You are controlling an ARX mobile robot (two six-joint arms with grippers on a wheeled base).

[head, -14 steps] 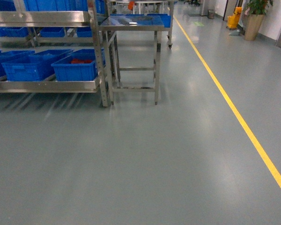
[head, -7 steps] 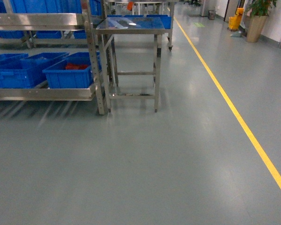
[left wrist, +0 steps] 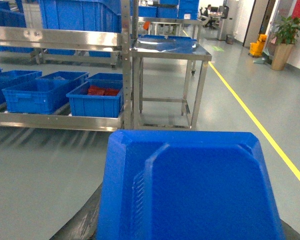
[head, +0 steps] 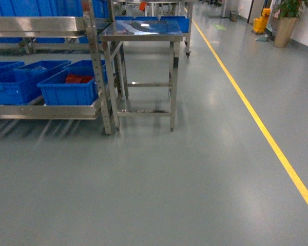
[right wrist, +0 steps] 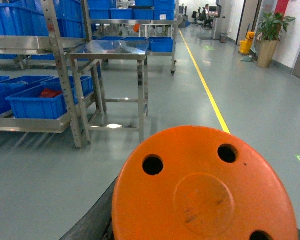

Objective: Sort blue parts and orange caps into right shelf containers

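Head view, left to right: steel shelf [head: 46, 110] at far left, lower level carrying blue crates [head: 13, 84]; the rightmost crate [head: 69, 92] holds orange-red pieces [head: 78, 79], too small to read as caps. Just right of the shelf post, a steel desk [head: 142, 32] with a shiny top. Grey floor [head: 154, 184], then a yellow line [head: 256, 120] running away on the right. Potted plant [head: 287, 23] far right. Left wrist view: blue moulded part [left wrist: 190, 190] fills the bottom. Right wrist view: orange round disc with holes [right wrist: 205, 190] fills the bottom. Both grippers show in the wrist views, each holding its part.
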